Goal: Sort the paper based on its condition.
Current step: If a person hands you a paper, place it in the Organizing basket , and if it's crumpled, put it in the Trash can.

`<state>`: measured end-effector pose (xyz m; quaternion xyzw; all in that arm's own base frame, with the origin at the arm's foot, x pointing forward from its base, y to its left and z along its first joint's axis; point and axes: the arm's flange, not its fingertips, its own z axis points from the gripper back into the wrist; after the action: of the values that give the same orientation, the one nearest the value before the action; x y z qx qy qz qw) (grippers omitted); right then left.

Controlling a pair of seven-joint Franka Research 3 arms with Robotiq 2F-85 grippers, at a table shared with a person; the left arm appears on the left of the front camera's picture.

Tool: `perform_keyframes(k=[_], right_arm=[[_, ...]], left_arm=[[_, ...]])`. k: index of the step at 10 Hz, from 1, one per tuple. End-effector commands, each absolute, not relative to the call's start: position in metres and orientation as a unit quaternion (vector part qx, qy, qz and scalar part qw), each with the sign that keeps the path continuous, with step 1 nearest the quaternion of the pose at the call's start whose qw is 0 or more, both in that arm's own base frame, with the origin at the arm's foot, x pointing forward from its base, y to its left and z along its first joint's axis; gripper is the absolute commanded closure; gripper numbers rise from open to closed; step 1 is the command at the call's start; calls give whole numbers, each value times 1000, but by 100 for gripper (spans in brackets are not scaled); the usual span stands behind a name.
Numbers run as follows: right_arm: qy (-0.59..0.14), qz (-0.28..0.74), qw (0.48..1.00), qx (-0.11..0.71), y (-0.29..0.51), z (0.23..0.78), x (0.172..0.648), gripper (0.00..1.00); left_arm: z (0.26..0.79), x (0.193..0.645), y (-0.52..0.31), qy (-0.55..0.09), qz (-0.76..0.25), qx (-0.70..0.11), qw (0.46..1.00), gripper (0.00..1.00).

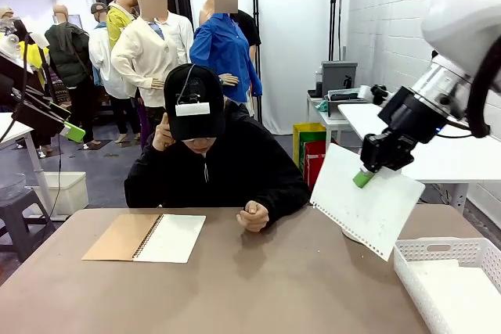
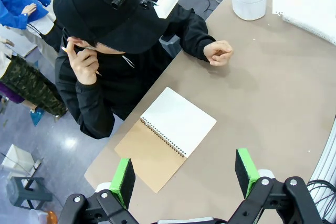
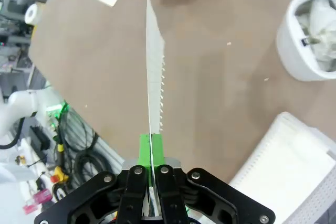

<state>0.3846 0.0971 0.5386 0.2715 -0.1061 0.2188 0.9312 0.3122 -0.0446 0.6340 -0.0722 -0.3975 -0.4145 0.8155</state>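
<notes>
A smooth white sheet of paper [image 1: 372,213], perforated along one edge, is held tilted in the air above the right side of the table [image 1: 258,287]. It is pinched near its upper edge by the right claw [image 1: 362,177], whose green pads are pressed flat together on it. Just below and to the right, a white basket [image 1: 446,246] is set at the table's corner, with what looks like flat white paper inside. Behind the sheet, a round white tub [image 3: 294,51] is filled with crumpled paper [image 3: 320,17]. Further left, an opened notebook [image 1: 145,238] is laid flat, and a person's fist [image 1: 253,216] is rested on the table. The left claw [image 2: 185,174] is held high over the notebook, spread wide and gripping nothing.
</notes>
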Motion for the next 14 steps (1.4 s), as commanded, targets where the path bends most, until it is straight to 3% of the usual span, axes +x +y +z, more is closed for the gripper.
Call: perform_keyframes(k=[1,5,6,11,14], right_arm=[[-138,206,935,253,71,527,373,100],[-85,148,955,243,28,525,364,100],[-120,182,944,247,38,524,368,100],[-111,179,946,245,35,525,366,100],[-105,162,948,253,-6,506,345,100]], left_arm=[[634,312,-45,-398,-410,-68,818,0],[634,312,-45,-398,-410,-68,818,0],[634,312,-45,-398,-410,-68,818,0],[634,312,-45,-398,-410,-68,818,0],[634,312,-45,-398,-410,-68,818,0]])
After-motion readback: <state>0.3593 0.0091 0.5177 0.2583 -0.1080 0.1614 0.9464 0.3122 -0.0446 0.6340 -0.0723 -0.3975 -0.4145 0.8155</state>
